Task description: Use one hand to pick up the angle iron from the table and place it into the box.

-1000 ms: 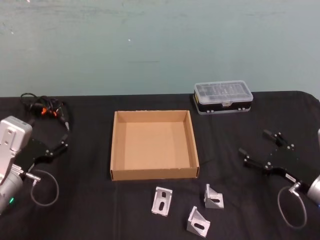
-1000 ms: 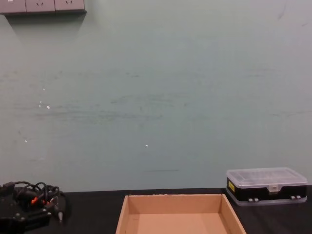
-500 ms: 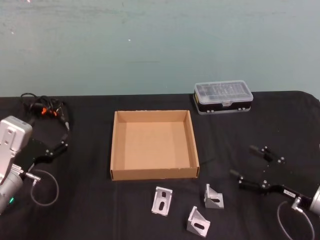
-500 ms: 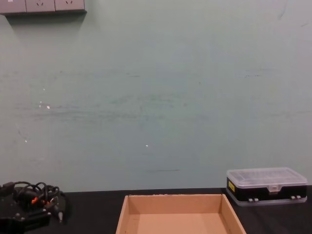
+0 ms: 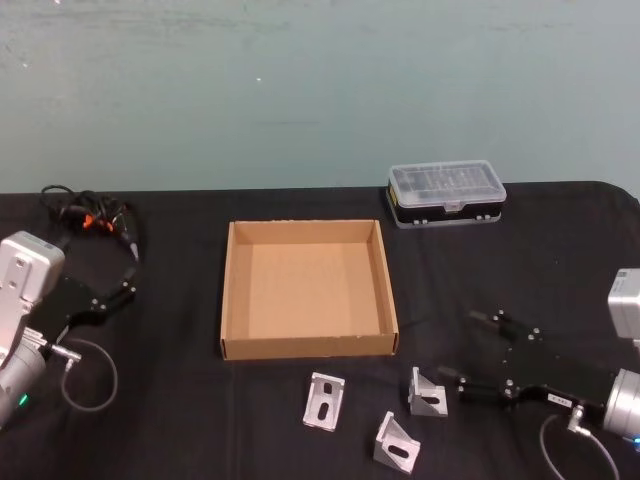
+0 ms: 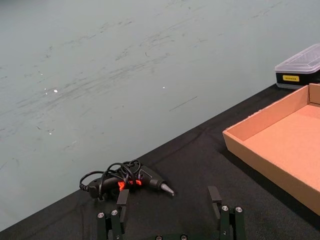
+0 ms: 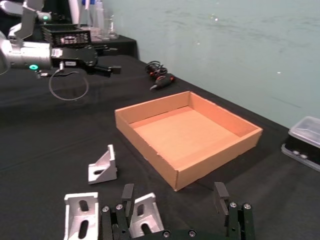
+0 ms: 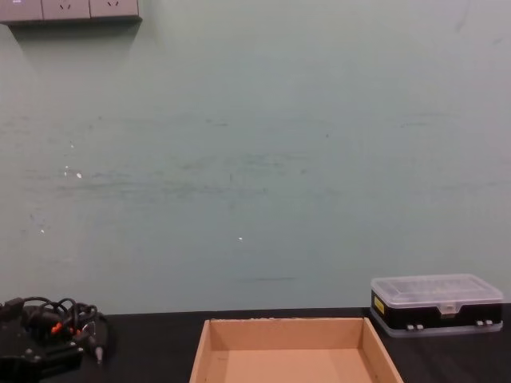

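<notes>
Right gripper [image 5: 457, 346] hovering, jaws spread, empty, seemingly just short of angle iron [image 5: 427, 393]; box [image 5: 310, 348] lying empty; left gripper [image 5: 126, 282] idling agape, far left.

I work in what looks like a robotics lab or small workshop. The wall [image 8: 255, 159] ahead is bare, scuffed green paint, with a row of sockets [image 8: 68, 8] high on it. My counter [image 5: 180, 400] is matte black, and what lies on it is shop hardware: slotted metal angle irons [image 5: 325, 402], a black parts case [image 5: 446, 195] with a clear lid, and a corded hand tool [image 6: 150, 181] with its cable bundled. Farther off in the room stands a second counter [image 7: 122, 46], also dark, carrying a black device [image 7: 65, 35] and some bottles [image 7: 100, 20].
</notes>
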Robot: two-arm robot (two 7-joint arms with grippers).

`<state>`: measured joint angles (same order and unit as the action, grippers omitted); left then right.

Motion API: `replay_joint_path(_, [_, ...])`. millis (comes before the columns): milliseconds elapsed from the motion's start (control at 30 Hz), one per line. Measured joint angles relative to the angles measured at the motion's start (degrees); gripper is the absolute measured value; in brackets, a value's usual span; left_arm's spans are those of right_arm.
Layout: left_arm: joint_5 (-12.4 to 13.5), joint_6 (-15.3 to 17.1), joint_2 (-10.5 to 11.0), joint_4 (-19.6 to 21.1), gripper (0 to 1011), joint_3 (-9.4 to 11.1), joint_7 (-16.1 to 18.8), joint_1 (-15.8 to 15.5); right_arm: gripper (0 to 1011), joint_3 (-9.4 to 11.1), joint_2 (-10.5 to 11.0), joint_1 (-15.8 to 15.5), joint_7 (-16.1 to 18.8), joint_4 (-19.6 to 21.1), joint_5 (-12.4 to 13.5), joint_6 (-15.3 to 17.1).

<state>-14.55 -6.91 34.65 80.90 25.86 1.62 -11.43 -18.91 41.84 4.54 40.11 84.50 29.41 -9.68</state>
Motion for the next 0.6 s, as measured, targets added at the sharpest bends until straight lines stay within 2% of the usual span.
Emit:
replay_joint_path(233, [0.0, 0.0, 0.0, 0.0, 1000, 0.0, 0.0, 0.0, 1004, -1.6, -0.6, 1.7, 2.0, -1.1, -0.9, 0.7])
replay_joint_path(600, [0.0, 0.0, 0.0, 0.0, 1000, 0.0, 0.0, 0.0, 1004, -3.6, -1.3, 3.4, 2.9, -2.3, -1.5, 2.6])
